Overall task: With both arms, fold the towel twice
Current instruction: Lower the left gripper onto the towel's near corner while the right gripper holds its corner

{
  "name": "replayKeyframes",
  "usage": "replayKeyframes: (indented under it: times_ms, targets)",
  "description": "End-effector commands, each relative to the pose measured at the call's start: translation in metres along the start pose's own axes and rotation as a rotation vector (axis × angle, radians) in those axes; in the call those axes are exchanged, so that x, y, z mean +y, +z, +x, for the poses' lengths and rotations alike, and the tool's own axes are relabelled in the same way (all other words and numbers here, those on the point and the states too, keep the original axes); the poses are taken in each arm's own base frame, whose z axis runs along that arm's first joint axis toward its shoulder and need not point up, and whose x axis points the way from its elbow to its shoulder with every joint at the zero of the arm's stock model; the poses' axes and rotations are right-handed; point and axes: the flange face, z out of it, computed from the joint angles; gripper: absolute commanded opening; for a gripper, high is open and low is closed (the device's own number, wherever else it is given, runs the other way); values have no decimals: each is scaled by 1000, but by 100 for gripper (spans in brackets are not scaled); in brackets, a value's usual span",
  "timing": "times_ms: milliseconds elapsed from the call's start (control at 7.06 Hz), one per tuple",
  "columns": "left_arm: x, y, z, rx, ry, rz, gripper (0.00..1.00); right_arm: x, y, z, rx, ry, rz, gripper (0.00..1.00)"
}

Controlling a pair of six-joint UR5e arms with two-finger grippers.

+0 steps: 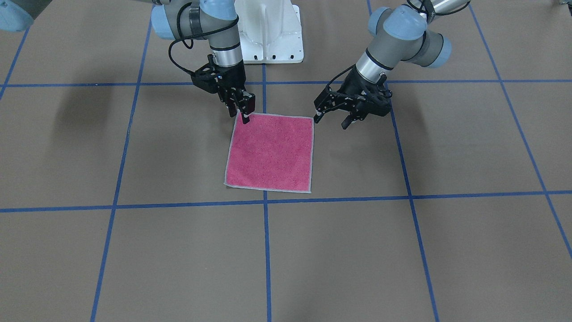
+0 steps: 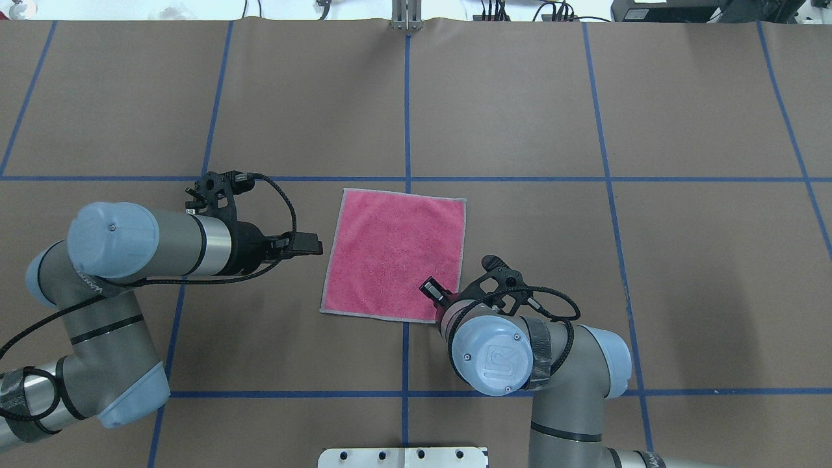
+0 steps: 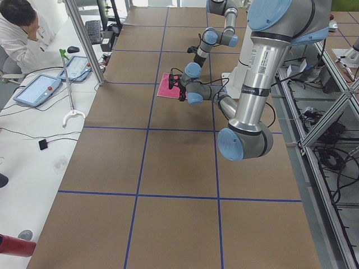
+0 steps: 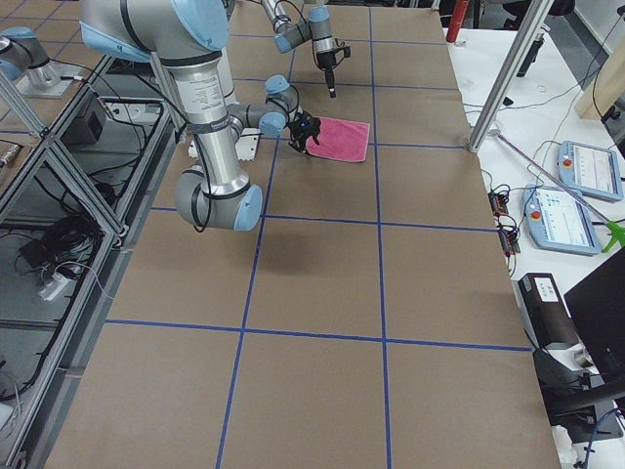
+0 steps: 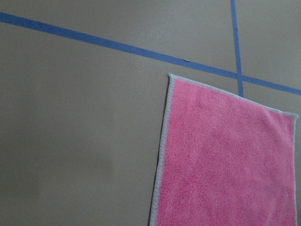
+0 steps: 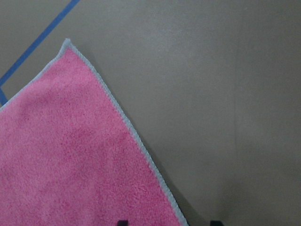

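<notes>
The towel (image 1: 270, 154) lies flat and unfolded on the table, pink face up, with its light grey border all around; it also shows in the overhead view (image 2: 396, 253). My right gripper (image 1: 239, 112) is open, with its tips low over the towel's corner nearest the robot on my right side (image 2: 430, 289). In the right wrist view the towel's edge (image 6: 127, 127) runs between the two fingertips. My left gripper (image 1: 331, 121) (image 2: 317, 246) is open and empty, just off the towel's other robot-side corner, apart from the cloth. The left wrist view shows the towel (image 5: 225, 160) but no fingers.
The white pedestal (image 1: 268, 31) stands behind the towel at the robot's base. Blue tape lines (image 1: 265, 250) grid the brown table. An operator (image 3: 17, 28) sits at a side bench with tablets (image 3: 36, 89). Further arms (image 3: 216, 36) stand beyond.
</notes>
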Motion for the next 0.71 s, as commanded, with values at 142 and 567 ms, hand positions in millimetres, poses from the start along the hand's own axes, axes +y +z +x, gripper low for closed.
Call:
replayKeyframes:
  times_ms: [142, 567]
  targets:
    - [0, 1, -1, -2, 0, 0, 100, 0, -1, 6, 7, -6, -2, 60]
    - [0, 1, -4, -7, -1, -1, 100, 12, -13, 5, -10, -8, -20, 38]
